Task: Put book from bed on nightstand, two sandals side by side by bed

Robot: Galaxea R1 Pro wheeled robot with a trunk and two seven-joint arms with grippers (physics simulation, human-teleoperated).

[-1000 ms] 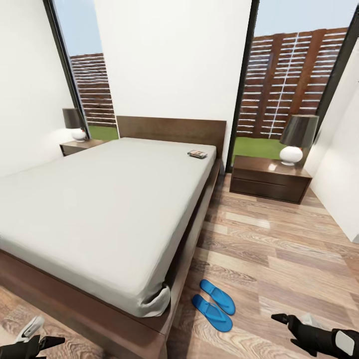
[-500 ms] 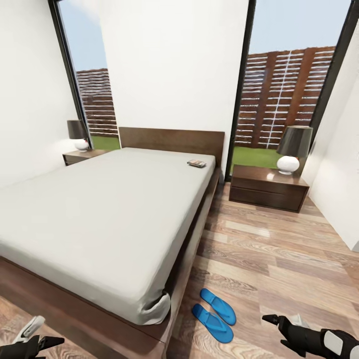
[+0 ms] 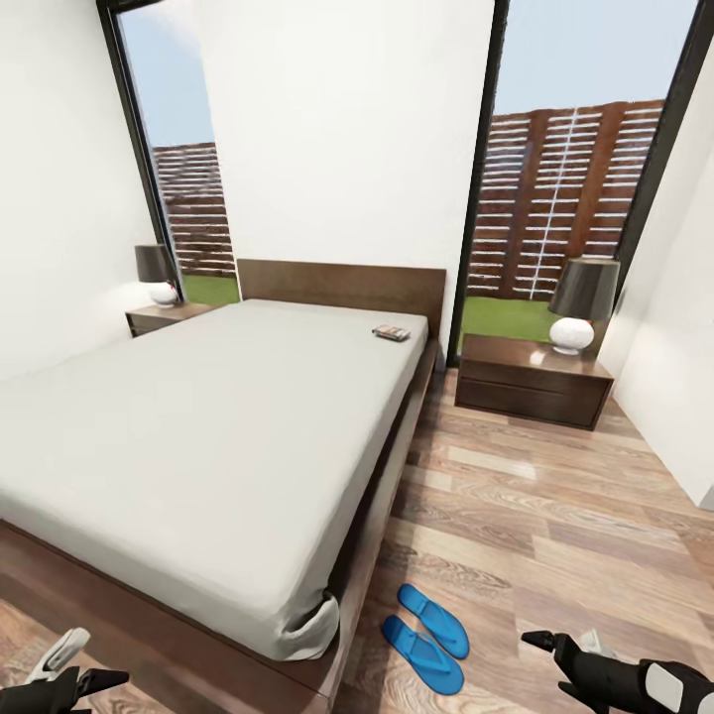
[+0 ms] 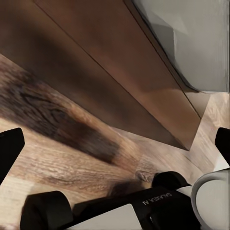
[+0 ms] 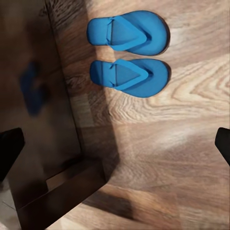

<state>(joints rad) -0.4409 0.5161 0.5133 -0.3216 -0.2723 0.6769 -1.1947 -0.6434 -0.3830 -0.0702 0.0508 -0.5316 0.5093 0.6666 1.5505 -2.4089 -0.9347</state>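
Observation:
The book point(image 3: 391, 332) lies on the bed point(image 3: 198, 426), near the headboard on the mattress's right side. One nightstand point(image 3: 531, 382) stands right of the bed and another nightstand point(image 3: 164, 317) at its far left. The two blue sandals point(image 3: 433, 620) point(image 3: 423, 653) lie side by side on the floor by the bed's near right corner; in the right wrist view the sandals point(image 5: 128, 33) point(image 5: 129, 76) sit parallel beside the dark bed frame point(image 5: 28, 96). My left gripper point(image 3: 104, 654) point(image 4: 115, 143) hangs open over the floor by the bed frame point(image 4: 110, 72). My right gripper point(image 3: 555, 637) point(image 5: 115, 146) is open and empty, right of the sandals.
A lamp point(image 3: 580, 302) stands on the right nightstand and a smaller-looking lamp point(image 3: 157, 275) on the left one. Tall dark-framed windows flank the white wall behind the headboard. Wood-plank floor point(image 3: 555, 496) stretches between the bed and the white wall on the right.
The whole head view has shifted, so the room looks a little farther and lower. Book, sandals and bed have not moved; both grippers stay open.

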